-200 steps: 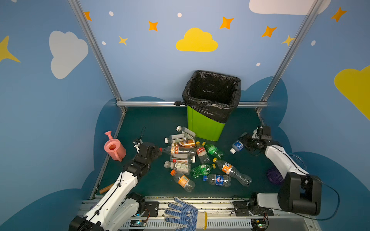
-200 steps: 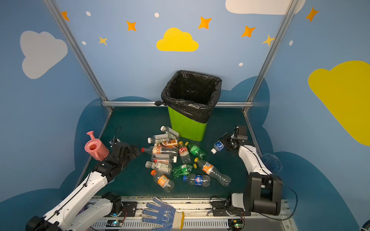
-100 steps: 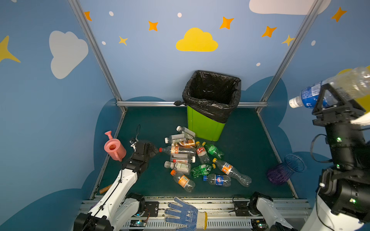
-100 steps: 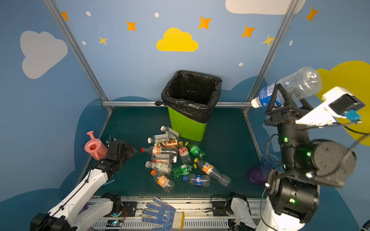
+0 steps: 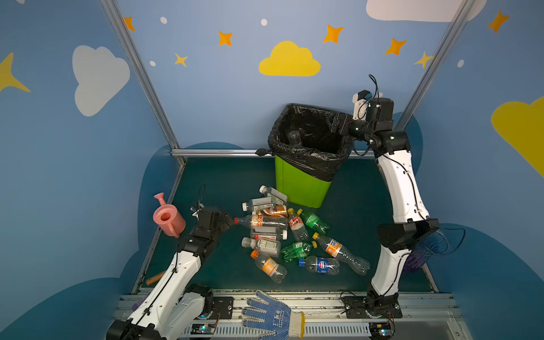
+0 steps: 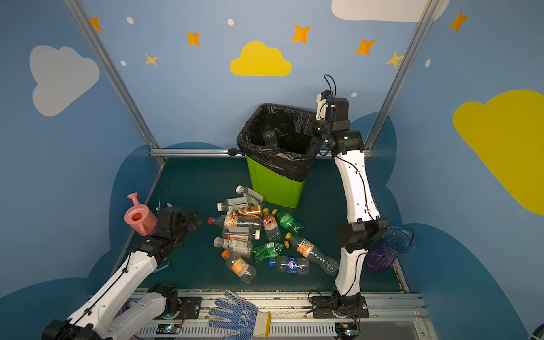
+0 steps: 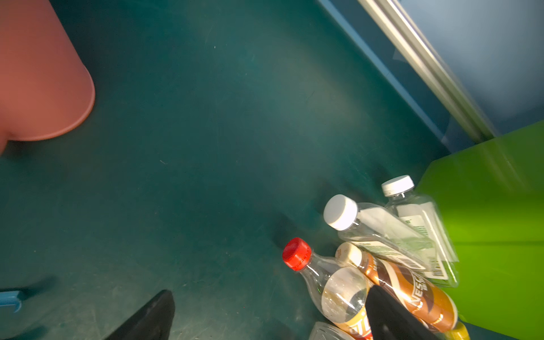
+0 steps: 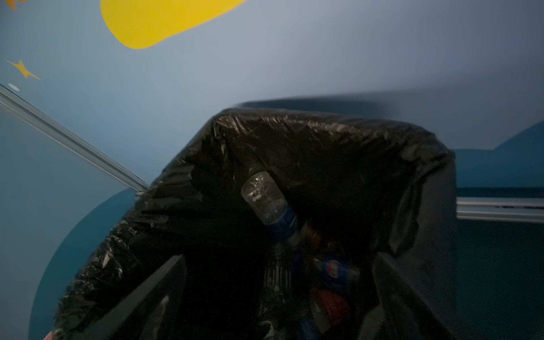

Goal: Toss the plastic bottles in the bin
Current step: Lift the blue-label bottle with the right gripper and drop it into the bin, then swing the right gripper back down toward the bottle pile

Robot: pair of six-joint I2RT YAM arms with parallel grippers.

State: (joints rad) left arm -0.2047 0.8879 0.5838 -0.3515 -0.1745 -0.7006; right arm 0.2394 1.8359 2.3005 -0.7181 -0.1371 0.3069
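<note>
The green bin [image 5: 297, 185] [image 6: 273, 188], lined with a black bag, stands at the back of the mat. My right gripper [image 5: 338, 123] [image 8: 276, 294] hangs open over its right rim with nothing between the fingers. A clear bottle with a blue label [image 5: 294, 137] [image 8: 268, 203] lies loose inside the bag, above other bottles. Several plastic bottles [image 5: 282, 235] lie in a heap in front of the bin. My left gripper [image 5: 228, 220] [image 7: 269, 315] stands open low at the heap's left edge. One finger [image 7: 391, 315] overlaps the red-capped bottle [image 7: 338, 291].
A pink watering can [image 5: 167, 217] stands just left of the left gripper. A purple basket [image 5: 424, 256] sits behind the right arm. A blue and white glove [image 5: 270, 315] lies on the front rail. Metal frame posts and blue walls close in the mat.
My right arm lifted the blue-labelled bottle off the mat, swung it high, came to the bin's rim and opened; the bottle now lies inside. The left gripper shifted slightly away from the heap.
</note>
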